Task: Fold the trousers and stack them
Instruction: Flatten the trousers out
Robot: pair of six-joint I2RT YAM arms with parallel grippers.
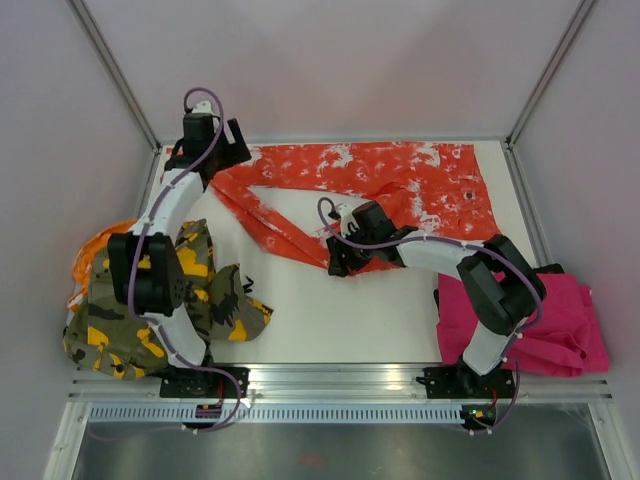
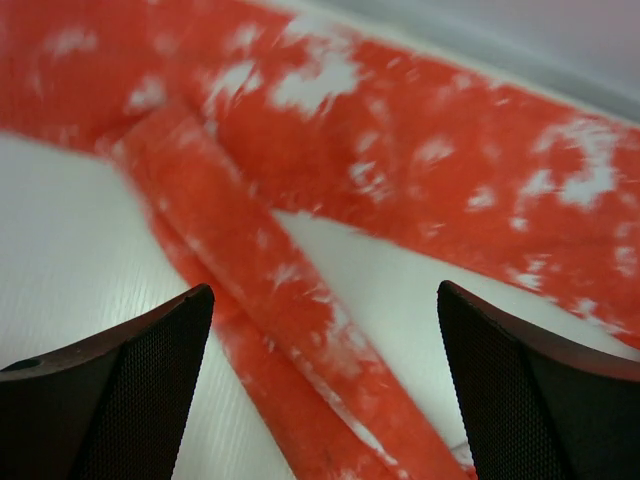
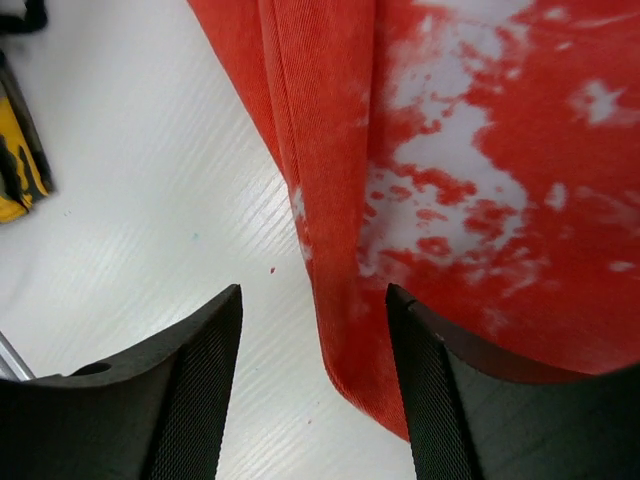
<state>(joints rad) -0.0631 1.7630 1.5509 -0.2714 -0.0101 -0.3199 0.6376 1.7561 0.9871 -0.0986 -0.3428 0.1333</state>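
Two open grippers hover over one pair, the orange-red trousers [image 1: 400, 175]. These lie spread across the far half of the table [image 1: 340, 320], with one leg stretched along the far edge and another length of cloth slanting toward the middle.

The left gripper [image 2: 325, 295] hangs above the far-left end, jaws spread wide and holding nothing. The right gripper [image 3: 312, 292] sits low at the slanting length's near end. Its jaws are parted on either side of the folded edge but not closed on it (whether the pads touch cloth is hard to say).

I judge the step to be a regrasp for straightening this pair. Next, each gripper needs to drop and pinch cloth cleanly — one layer or both, chosen deliberately — before any lift.

The camouflage pair [image 1: 215, 290] lies bunched at the near left and the pink pair [image 1: 560, 310] at the near right, both apparently waiting.
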